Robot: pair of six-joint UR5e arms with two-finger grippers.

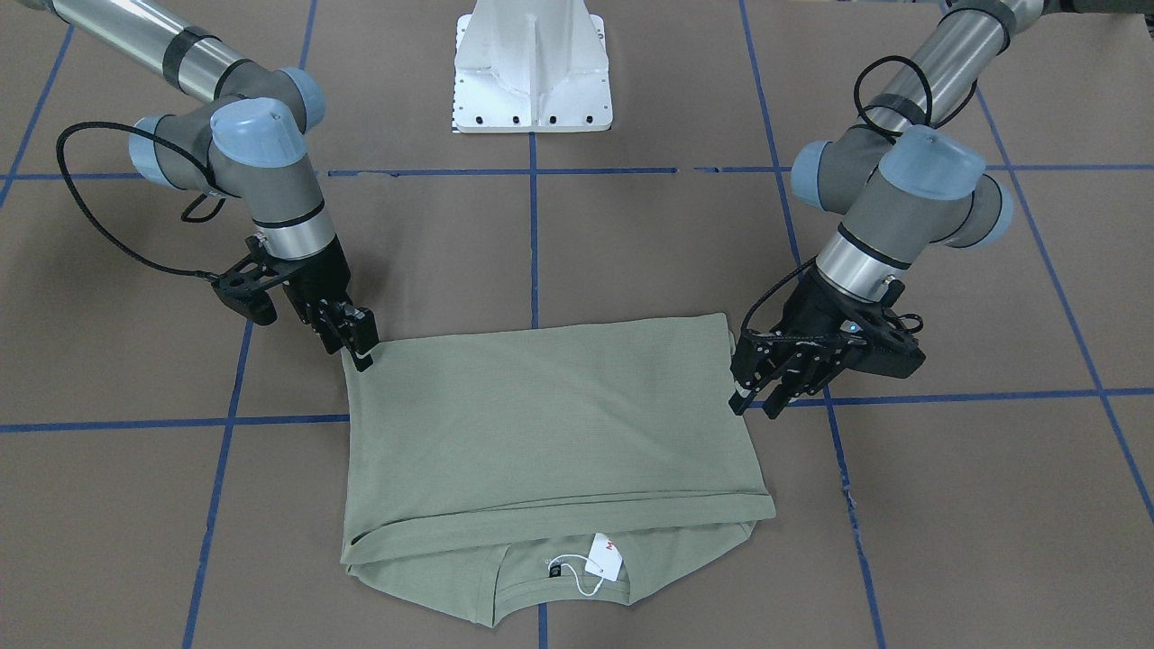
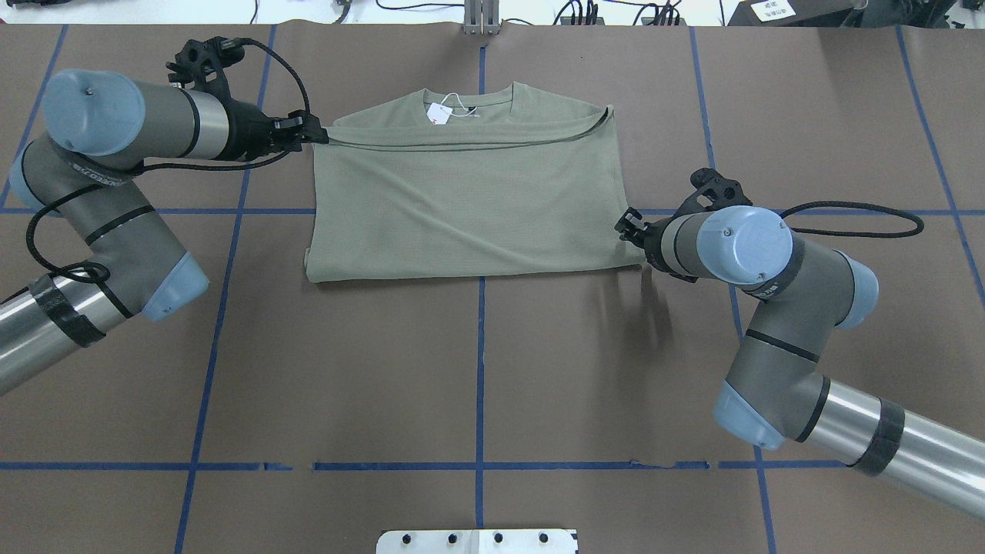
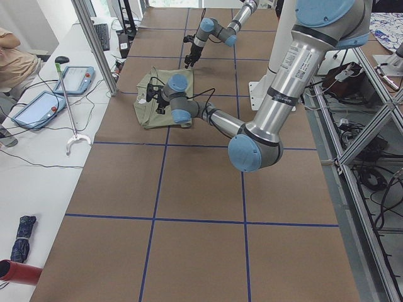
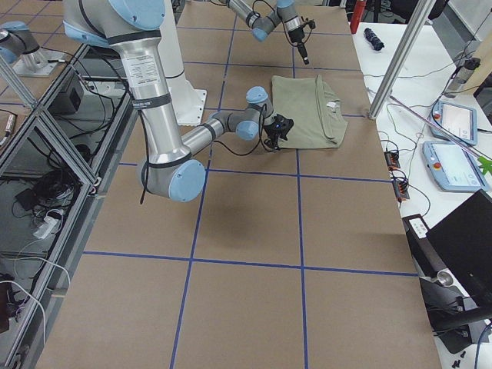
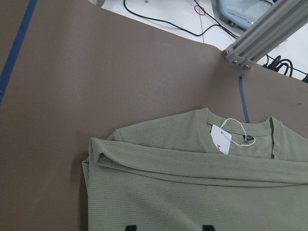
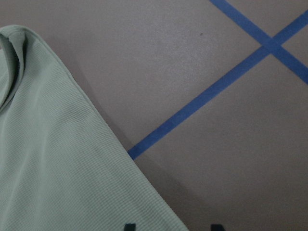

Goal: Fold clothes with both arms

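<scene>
Lowest in the overhead view is the white pedestal plate (image 2: 477, 541) at my base, on the near edge of the bench (image 2: 477, 369). From the left, my left arm (image 2: 115, 231) extends to the far left corner of the sage-green shirt (image 2: 469, 208), and my left fingers (image 2: 314, 135) sit right at the folded edge there. The shirt lies flat at the far middle of the bench, folded into a rectangle. Its upper layer stops just short of the ribbed collar (image 2: 469, 98), where a white hang tag (image 2: 439, 113) lies. On the right, my right arm (image 2: 777, 338) bends in, and my right fingers (image 2: 625, 223) are just beside the shirt's right edge, close to its near corner.

From overhead I cannot tell how either pair stands. The wrist views settle it. The left fingertips (image 5: 130, 227) show as two dark tips set apart above the cloth, gripping nothing. The right fingertips (image 6: 129, 226) are likewise spread, with the shirt's edge running between them. The front, overhead and left wrist views show the stacked layers along the far fold.

Brown covering with a grid of blue tape (image 2: 480, 346) spans the bench. The side views add the room: a white side table (image 3: 38, 189) beyond the far edge carries touch-screen pendants (image 3: 39, 107) and a long grabber stick (image 3: 66, 104). Part of a person (image 3: 12, 56) shows at the picture's edge. An aluminium post (image 4: 401, 58) rises there too, and loose cables (image 4: 54, 188) lie low on my side.
</scene>
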